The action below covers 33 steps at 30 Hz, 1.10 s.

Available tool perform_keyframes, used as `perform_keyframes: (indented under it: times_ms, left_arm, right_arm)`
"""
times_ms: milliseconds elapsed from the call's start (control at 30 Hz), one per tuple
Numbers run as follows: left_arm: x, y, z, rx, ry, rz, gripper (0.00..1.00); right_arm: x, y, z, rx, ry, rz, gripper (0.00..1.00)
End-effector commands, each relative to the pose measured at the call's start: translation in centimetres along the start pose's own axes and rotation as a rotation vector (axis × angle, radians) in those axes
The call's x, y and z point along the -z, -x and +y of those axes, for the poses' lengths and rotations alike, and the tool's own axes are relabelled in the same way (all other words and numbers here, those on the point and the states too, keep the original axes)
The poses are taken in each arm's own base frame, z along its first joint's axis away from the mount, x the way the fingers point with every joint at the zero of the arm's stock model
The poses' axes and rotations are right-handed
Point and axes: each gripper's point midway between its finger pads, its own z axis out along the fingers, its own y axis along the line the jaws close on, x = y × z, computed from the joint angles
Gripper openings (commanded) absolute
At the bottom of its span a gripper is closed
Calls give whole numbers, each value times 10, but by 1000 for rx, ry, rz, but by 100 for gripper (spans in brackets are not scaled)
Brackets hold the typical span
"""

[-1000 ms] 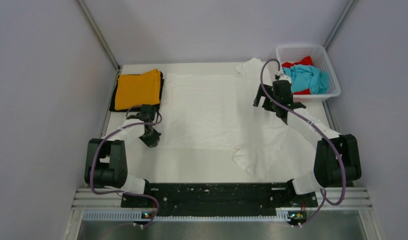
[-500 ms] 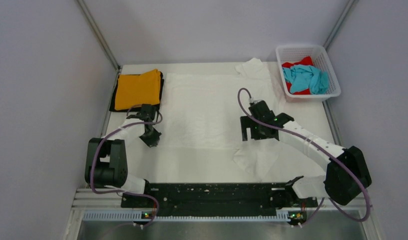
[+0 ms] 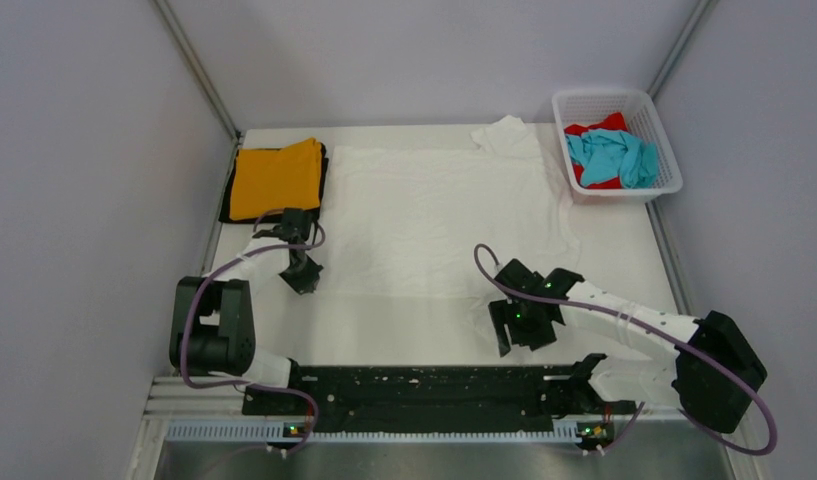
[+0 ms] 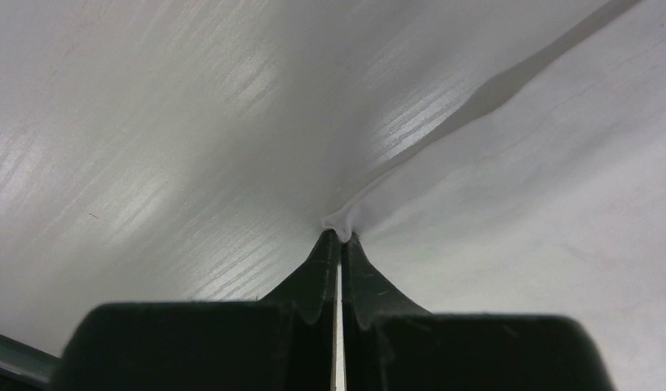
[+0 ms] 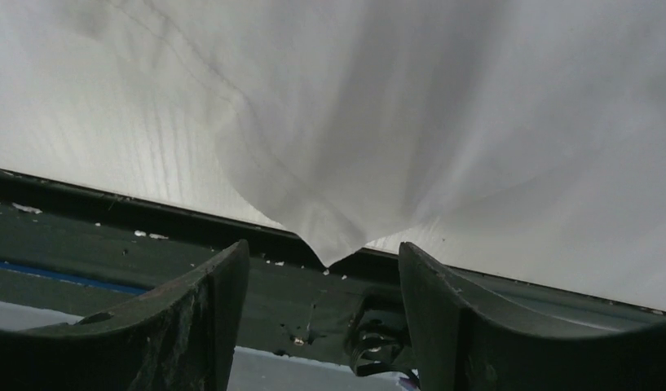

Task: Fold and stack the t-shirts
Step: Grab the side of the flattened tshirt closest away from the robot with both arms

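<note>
White tee (image 3: pixel 434 215) hem sits pinched in my left pincer (image 4: pixel 339 238). My right pincer (image 5: pixel 323 252) gapes before its corner at the worktop's (image 3: pixel 434 345) near edge. I should close squarely there, then lift both evenly.

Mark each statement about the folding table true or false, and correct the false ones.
1. The left hand is shut on the white t-shirt. True.
2. The right hand is shut on it too. False: it is open.
3. The orange t-shirt lies on the black t-shirt. True.
4. The basket holds only the teal t-shirt. False: the red t-shirt is in it too.
</note>
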Motion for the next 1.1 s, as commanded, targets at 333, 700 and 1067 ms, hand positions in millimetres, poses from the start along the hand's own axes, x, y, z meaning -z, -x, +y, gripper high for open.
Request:
perform_keyframes:
  times_ms: [333,700,1067]
  left_arm:
    - [-12,-15,8,14,5,35,0]
    - [-3,-23,17,35,-5,43,0]
    - [16,-59,63,86,23,81,0]
  right_arm:
    - [-35,9,-10,-111,-127,-20,40]
    - [-9,-25,-15,-184,-142,84,0]
    - [14,-66,-1,-202,-29,201,0]
